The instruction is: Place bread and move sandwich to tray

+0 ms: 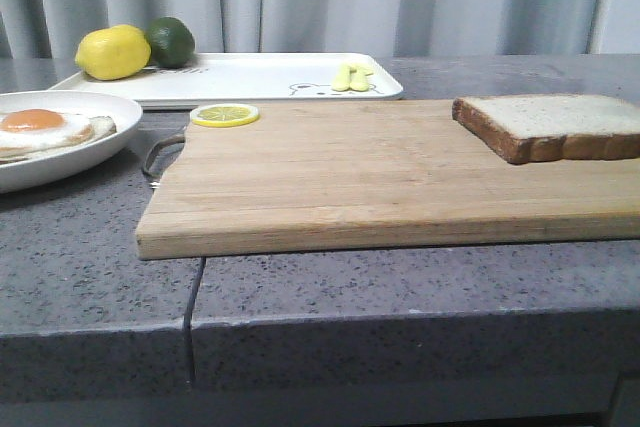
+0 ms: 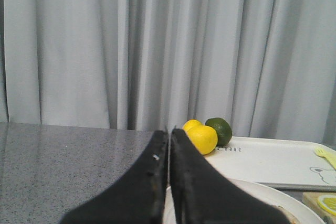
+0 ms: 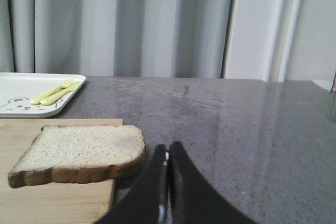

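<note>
nothing is picked up yet; the task looks to be at its start. both arms hang back, the left gripper (image 2: pixel 169 132) and right gripper (image 3: pixel 167 153) each pressed closed and empty. the bread (image 1: pixel 553 126) lies on the cutting board (image 1: pixel 350 177), at its right end. left of the board, the egg on its slice (image 1: pixel 45 131) sits on a plate (image 1: pixel 95 157). beyond, the tray (image 1: pixel 250 77) waits. next, i judge, the right gripper must open and take the bread.

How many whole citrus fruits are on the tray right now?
3: two yellow lemons and a green lime, close together at the tray's far left corner. Others could be hidden behind them.
</note>
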Controlling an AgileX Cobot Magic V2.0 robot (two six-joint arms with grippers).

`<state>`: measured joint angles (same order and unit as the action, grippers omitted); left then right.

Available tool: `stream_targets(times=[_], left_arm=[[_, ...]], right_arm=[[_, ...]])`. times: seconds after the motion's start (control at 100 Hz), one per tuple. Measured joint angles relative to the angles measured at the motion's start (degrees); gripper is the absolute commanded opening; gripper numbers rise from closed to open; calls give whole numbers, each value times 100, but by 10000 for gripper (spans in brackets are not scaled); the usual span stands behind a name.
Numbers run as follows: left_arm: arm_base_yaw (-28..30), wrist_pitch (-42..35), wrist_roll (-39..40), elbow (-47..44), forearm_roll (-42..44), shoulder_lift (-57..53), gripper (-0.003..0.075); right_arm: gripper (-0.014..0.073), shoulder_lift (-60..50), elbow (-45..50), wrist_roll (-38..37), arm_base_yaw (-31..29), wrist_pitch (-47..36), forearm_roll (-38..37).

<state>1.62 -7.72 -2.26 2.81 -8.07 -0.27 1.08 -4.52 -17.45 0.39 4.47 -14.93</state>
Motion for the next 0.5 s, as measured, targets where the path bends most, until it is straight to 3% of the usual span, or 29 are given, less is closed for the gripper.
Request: stream_targets(times=[0.15, 0.35, 0.42, 0.5], left_arm=[[0, 497, 0, 456, 36, 139, -20], [0, 1003, 0, 942, 54, 755, -20], [-4, 1147, 0, 1103, 64, 996, -20], [-4, 1264, 0, 1267, 64, 1258, -20]], right_arm=[[-62, 623, -793, -97, 0, 993, 118], [-35, 1674, -1627, -119, 0, 1524, 140], [42, 2107, -1923, -119, 0, 1726, 153], [221, 2595, -2284, -119, 0, 2004, 167]])
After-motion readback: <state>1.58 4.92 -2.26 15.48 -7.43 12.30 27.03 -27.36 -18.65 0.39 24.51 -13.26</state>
